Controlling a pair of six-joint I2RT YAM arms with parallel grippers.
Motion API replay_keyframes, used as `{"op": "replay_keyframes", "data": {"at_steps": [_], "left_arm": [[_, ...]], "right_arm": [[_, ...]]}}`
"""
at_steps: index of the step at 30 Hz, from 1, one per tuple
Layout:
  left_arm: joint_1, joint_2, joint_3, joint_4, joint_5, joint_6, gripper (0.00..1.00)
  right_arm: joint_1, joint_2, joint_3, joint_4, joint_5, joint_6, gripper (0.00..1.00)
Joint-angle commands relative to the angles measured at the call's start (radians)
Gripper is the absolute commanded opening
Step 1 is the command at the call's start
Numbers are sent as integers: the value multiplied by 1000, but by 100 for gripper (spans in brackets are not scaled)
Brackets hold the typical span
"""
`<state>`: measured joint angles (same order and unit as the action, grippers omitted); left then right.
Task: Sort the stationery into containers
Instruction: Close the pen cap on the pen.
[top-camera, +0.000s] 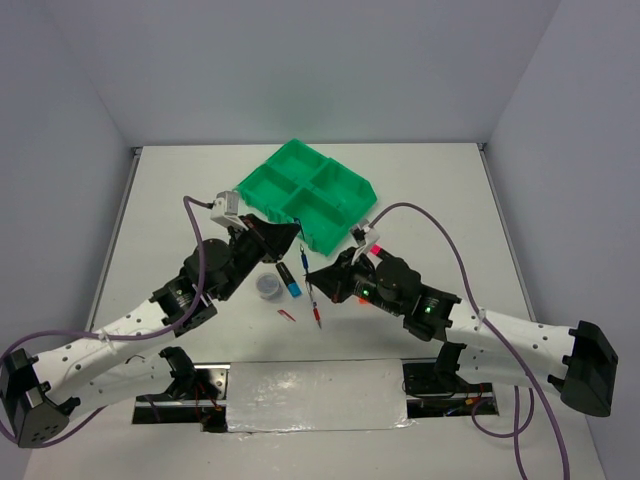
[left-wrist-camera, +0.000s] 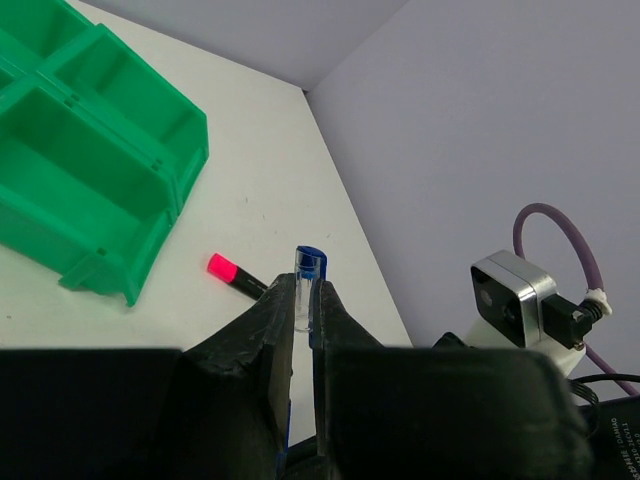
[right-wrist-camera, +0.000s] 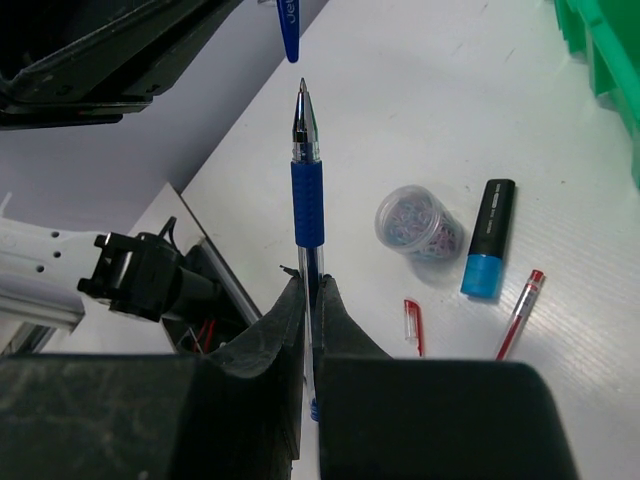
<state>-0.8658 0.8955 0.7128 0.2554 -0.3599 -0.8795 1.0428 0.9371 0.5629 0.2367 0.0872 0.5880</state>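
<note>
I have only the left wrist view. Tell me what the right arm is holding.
Observer: The right fingers are shut on a blue pen, its bare tip aimed at the blue cap in your left fingers.
Operator: List what lies on the table near them.
Observer: A round container of clips, a blue-capped highlighter, a red pen and a loose red cap.
Operator: Report the tray.
Observer: From above, all four compartments of the green tray look empty.

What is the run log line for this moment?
left gripper: shut on blue cap | right gripper: shut on blue pen | blue pen uncapped
</note>
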Motion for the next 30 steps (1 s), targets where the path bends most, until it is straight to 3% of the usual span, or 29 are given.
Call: {"op": "replay_keyframes", "data": {"at_steps": [1,30], "left_arm": [[-6,-17,-9,61,21,-10,0],[-4,13,-50,102,98,-55,0]], "right_arm": [[5,-24,61,1,36,-31,0],[-16,-37,111,7,101,-66,0]]}}
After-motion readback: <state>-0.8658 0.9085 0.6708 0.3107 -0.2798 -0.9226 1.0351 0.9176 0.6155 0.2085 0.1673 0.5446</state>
